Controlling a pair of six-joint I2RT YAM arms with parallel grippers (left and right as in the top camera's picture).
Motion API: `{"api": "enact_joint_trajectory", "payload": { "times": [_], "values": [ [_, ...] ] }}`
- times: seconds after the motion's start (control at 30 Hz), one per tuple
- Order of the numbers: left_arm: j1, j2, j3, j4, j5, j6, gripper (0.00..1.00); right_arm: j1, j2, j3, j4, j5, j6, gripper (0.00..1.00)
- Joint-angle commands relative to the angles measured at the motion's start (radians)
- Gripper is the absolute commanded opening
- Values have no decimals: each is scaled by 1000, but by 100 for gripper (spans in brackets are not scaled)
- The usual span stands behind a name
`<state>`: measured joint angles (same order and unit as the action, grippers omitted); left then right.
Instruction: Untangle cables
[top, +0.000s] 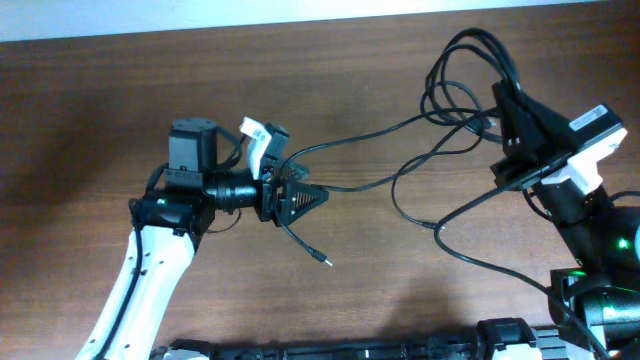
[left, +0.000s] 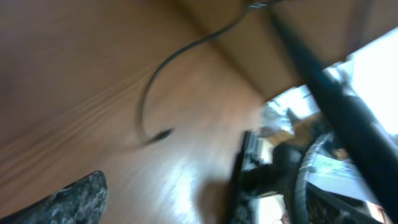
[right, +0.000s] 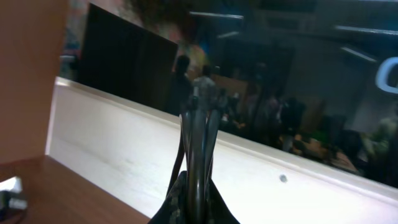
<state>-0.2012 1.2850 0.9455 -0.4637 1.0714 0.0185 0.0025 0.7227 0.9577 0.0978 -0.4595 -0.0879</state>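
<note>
The cables (top: 466, 72) are thin black cords. Some are gathered in loops at the far right, where my right gripper (top: 500, 100) is shut on them. In the right wrist view the cords (right: 198, 134) rise straight up from between the closed fingers of that gripper (right: 194, 196). Loose strands trail left across the table to my left gripper (top: 312, 196), which lies on its side, open, with a cord seen between its jaws. A free plug end (top: 325, 262) lies just in front of it. The blurred left wrist view shows one finger (left: 71, 199) and the same plug end (left: 163, 133) on the wood.
The brown wooden table (top: 100, 100) carries both arms. Another cord (top: 480, 262) winds toward the right arm's base (top: 600, 305). A black strip (top: 350, 350) runs along the front edge. A white ledge (right: 124, 149) shows beyond the table.
</note>
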Motion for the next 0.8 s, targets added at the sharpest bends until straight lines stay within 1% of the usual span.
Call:
{"api": "enact_joint_trajectory", "payload": {
  "times": [0.0,0.07,0.1,0.17,0.23,0.33,0.4,0.43,0.5,0.6,0.63,0.67,0.7,0.77],
  "values": [
    [6,5,5,-68,-349,13,99,-4,-10,13,-2,79,-13,4],
    [6,5,5,-111,-520,10,99,-4,-10,13,-19,79,-13,4],
    [6,5,5,-137,-636,-22,99,-4,-10,13,-34,79,-13,4],
    [6,5,5,-172,-792,-75,99,-4,-10,13,-61,79,-13,4],
    [7,5,5,-190,-885,-104,99,-4,-10,13,-79,79,-13,4],
    [13,5,5,-197,-947,-98,99,-4,-10,13,-83,79,-13,4],
    [13,5,5,-197,-949,-19,99,-4,-10,13,-83,79,-13,4],
    [13,5,5,-197,-965,51,99,-4,-10,13,-83,79,-13,4],
    [13,5,5,-197,-1029,82,99,-4,-10,13,-83,79,-13,4],
    [13,5,5,-201,-1145,92,99,-4,-10,13,-83,79,-13,4],
    [13,5,5,-202,-1183,124,99,-4,-10,13,-83,79,-13,4],
    [13,5,5,-204,-1209,170,99,-4,-10,13,-83,79,-13,4],
    [13,5,5,-204,-1230,188,99,-4,-10,13,-83,78,-13,4],
    [13,5,5,-204,-1244,187,99,-4,-10,13,-84,67,-11,4]
  ]
}}
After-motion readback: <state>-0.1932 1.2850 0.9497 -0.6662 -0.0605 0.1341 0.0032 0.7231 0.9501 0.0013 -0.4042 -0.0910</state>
